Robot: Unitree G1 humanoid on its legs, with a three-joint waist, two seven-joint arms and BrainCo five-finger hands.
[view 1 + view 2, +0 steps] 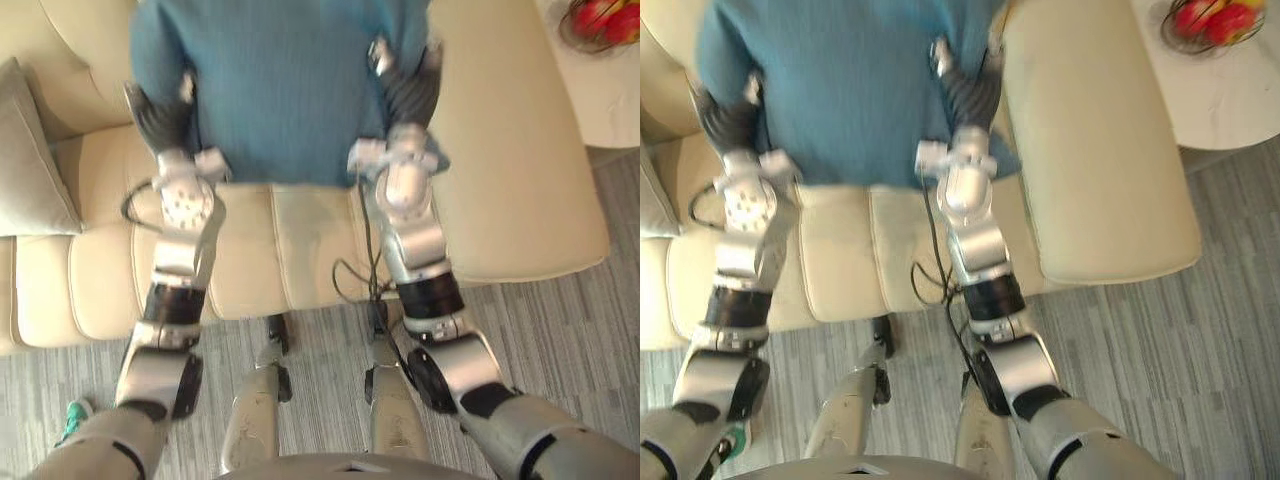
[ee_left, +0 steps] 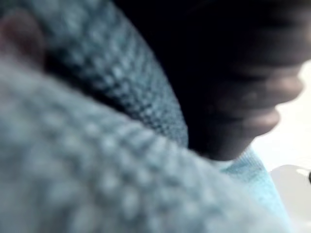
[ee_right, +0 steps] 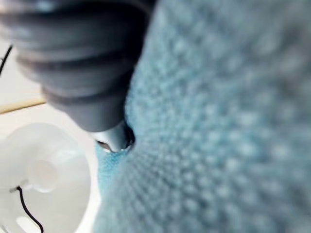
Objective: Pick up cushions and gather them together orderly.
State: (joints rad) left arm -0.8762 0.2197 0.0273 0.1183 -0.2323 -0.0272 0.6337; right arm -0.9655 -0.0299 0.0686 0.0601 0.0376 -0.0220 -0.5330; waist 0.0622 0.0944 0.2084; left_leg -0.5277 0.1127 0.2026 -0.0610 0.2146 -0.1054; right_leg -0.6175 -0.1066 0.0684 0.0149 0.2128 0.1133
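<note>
A large blue knitted cushion (image 1: 285,90) is held between my two hands over the seat of the cream sofa (image 1: 300,250). My left hand (image 1: 158,118) presses against its left edge and my right hand (image 1: 408,92) against its right edge. The dark ribbed cover of each hand lies tight against the knit, and silver tips of each hand show outside the cushion. The blue knit (image 2: 97,145) sits right up against the camera in the left wrist view, and the same cushion (image 3: 218,121) crowds the right wrist view. A grey cushion (image 1: 35,160) leans on the sofa at the far left.
The sofa's broad armrest (image 1: 510,150) runs along the right. Beyond it stands a white table (image 1: 610,100) with a bowl of red fruit (image 1: 600,20). Grey striped carpet (image 1: 560,330) lies in front of the sofa.
</note>
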